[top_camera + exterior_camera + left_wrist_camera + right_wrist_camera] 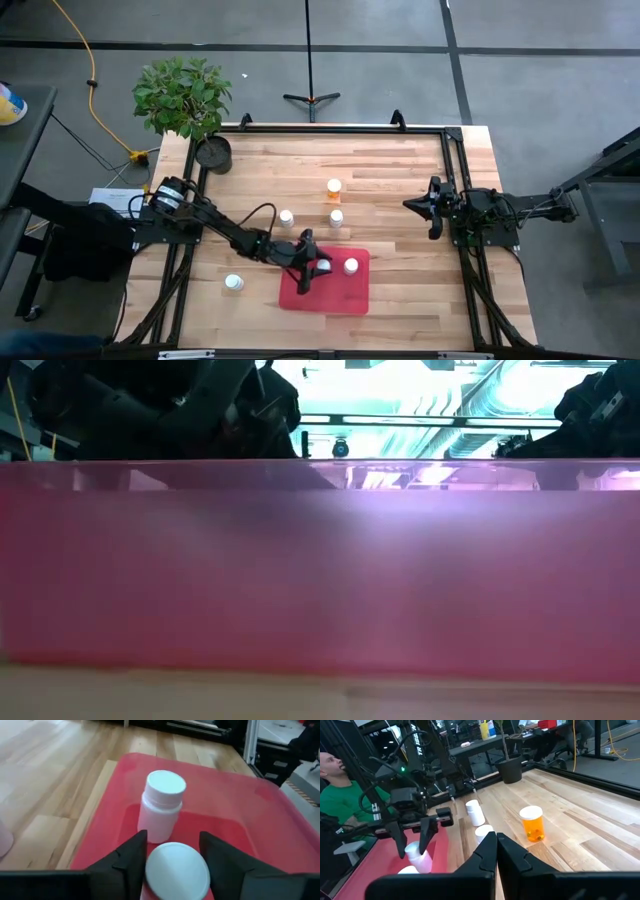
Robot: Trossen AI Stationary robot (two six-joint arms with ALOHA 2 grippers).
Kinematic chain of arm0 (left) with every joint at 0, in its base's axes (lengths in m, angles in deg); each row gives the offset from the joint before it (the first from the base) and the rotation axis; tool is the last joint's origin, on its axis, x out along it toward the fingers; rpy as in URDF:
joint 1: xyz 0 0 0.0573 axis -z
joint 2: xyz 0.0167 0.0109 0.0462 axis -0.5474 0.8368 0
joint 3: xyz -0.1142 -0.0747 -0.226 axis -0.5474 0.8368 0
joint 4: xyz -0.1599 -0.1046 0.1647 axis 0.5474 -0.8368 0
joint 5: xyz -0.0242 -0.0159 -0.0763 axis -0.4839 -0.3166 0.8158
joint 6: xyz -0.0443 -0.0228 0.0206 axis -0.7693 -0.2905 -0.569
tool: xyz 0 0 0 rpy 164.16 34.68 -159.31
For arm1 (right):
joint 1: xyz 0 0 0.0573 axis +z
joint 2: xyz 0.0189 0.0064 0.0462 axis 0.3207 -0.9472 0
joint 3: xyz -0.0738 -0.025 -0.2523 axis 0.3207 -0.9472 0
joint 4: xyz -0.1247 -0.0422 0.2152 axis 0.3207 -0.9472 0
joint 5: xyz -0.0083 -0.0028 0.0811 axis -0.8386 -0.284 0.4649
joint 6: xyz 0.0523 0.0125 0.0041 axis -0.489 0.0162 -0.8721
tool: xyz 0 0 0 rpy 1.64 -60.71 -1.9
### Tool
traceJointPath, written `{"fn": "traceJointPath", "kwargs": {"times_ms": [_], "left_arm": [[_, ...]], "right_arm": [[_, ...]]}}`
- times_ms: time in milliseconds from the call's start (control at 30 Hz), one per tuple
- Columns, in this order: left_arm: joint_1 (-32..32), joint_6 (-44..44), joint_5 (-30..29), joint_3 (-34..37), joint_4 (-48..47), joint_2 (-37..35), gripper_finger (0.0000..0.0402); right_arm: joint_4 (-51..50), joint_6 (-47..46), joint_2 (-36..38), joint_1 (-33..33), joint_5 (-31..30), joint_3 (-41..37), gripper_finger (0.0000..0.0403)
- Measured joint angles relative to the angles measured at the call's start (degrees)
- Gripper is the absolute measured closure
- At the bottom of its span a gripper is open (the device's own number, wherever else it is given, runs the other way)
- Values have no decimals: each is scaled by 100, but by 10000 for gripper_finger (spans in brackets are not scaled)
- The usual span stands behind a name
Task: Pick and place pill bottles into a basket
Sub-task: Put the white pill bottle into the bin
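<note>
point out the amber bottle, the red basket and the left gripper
amber bottle (333,187), high view, on its white cap
red basket (352,293), high view, on a bare part of its floor
left gripper (172,852), left wrist view, midway between its fingertips, on the held bottle's cap

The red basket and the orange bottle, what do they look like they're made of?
The basket looks like moulded plastic: smooth, slightly glossy, with rounded corners, and its wall glows translucent pink in the low view. The orange bottle seems to be see-through amber plastic with an opaque white cap.
</note>
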Motion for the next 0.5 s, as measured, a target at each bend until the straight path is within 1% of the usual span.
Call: {"fn": "traceJointPath", "kwargs": {"times_ms": [100, 167, 367, 500], "left_arm": [[-1, 2, 10, 0, 18, -2, 203], [-2, 4, 7, 0, 41, -2, 198], [-2, 24, 2, -2, 161, -2, 153], [0, 24, 2, -13, 174, -2, 135]], "right_arm": [[0, 0, 0, -2, 2, 0, 403], [0, 0, 0, -1, 2, 0, 403], [0, 0, 0, -2, 19, 0, 403], [0, 0, 0, -2, 26, 0, 403]]}}
